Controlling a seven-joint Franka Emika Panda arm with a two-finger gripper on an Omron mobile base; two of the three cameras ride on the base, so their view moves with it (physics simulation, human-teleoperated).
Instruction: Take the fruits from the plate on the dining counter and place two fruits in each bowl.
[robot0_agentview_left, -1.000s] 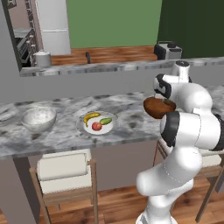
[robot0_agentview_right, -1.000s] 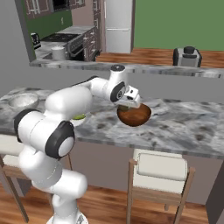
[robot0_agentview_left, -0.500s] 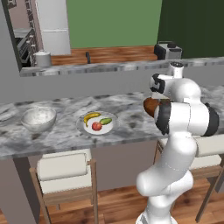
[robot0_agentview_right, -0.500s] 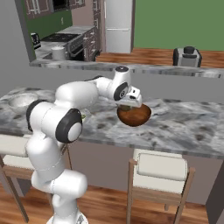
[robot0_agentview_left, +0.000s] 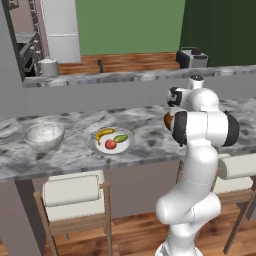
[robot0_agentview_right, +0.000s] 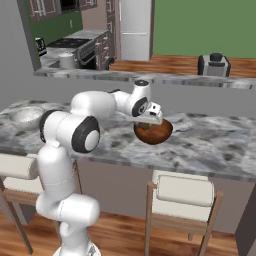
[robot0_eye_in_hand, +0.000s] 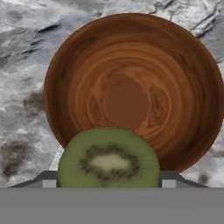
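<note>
gripper (robot0_eye_in_hand: 108, 186) is clamping the cut kiwi (robot0_eye_in_hand: 108, 158) between its fingers, hanging directly over the dark brown bowl (robot0_eye_in_hand: 133, 89) on the dining counter (robot0_agentview_right: 215, 145); banana (robot0_agentview_left: 104, 133), red fruit (robot0_agentview_left: 111, 144), green fruit (robot0_agentview_left: 121, 138) are lying on the plate (robot0_agentview_left: 122, 147).

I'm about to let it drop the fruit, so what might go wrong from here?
1. The kiwi half sits between the fingers roughly over the middle of the brown bowl; released now, it might still bounce out and roll onto the dining counter.
2. The bowl looks light; a nudge from the gripper could shift it.
</note>
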